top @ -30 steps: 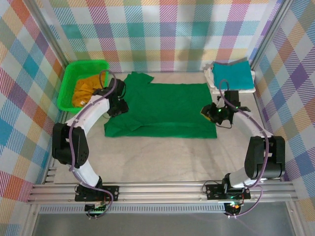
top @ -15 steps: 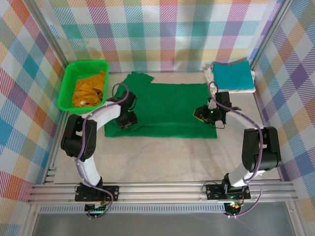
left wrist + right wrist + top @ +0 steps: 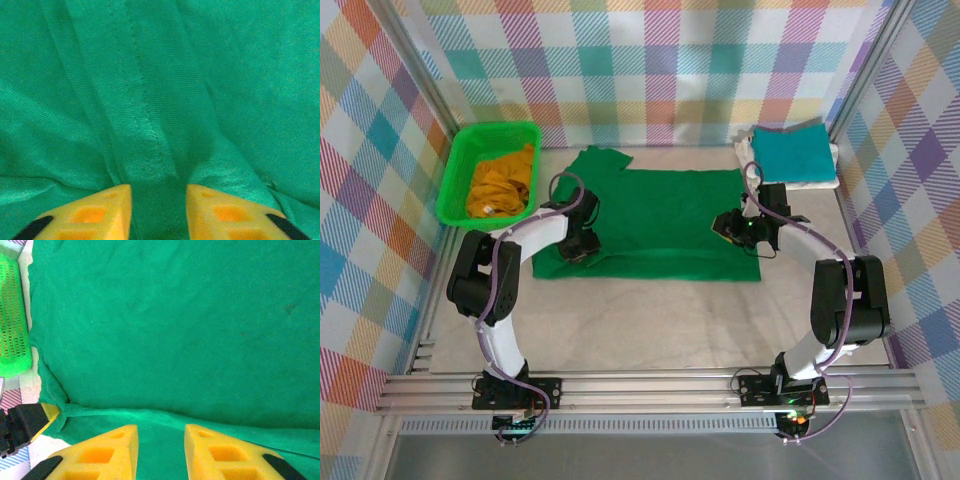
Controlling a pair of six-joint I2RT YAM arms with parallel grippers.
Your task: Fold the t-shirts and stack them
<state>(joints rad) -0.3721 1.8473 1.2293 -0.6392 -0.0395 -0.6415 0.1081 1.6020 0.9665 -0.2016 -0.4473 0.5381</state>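
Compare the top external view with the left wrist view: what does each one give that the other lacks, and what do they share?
Top external: the whole layout, with the green basket holding the mustard yellow t-shirt, the folded teal t-shirt at the far right, and the right gripper over the spread shirt's right side.
Left wrist: close detail, with a stitched seam and creases running towards the gap between the yellow fingers.
Shared: the dark green t-shirt and the left gripper on its left part.
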